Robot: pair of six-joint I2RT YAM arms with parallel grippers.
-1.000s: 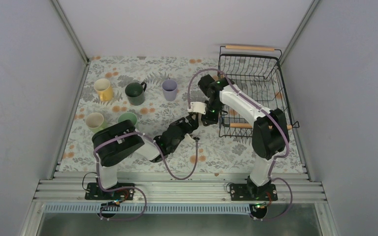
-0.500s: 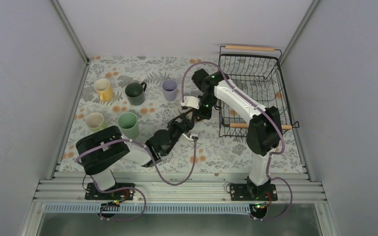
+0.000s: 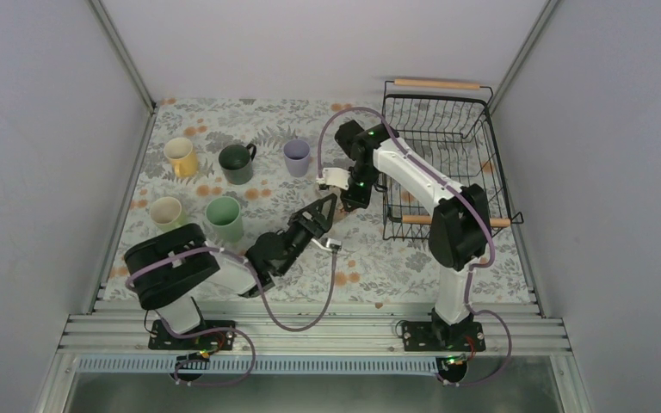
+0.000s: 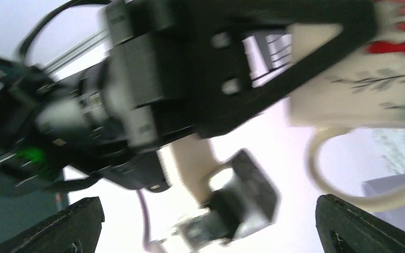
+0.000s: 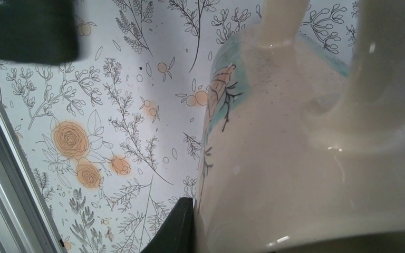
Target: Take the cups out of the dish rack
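Five cups stand upright on the floral table (image 3: 370, 267) at left, all out of the rack. Far row: yellow cup (image 3: 180, 156), dark green cup (image 3: 237, 163), lavender cup (image 3: 296, 157). Near row: beige cup (image 3: 166, 212), with the mint cup (image 3: 225, 218) just beside it.

The left arm (image 3: 224, 271) reaches from its base toward mid-table. Left jaws are spread wide and hold nothing. In the left wrist view the fingertips (image 4: 74, 226) sit at the bottom corners, and the view is blurred. These jaws point at the sixth cup from the near side, close to it. Cannot tell if they touch it.

The cream cup (image 3: 334, 179) has a red, teal and orange plant print. It sits mid-table, just left of the rack and near the lavender cup. Its handle loop shows in the left wrist view (image 4: 358, 89), and it fills the right wrist view (image 5: 295, 158) with the tablecloth behind it.

The right arm (image 3: 413, 176) bends in from the right. Right jaws are clamped tight on the cream cup.

The rack (image 3: 482, 163), black wire with wooden handles, stands at the far right of the table.
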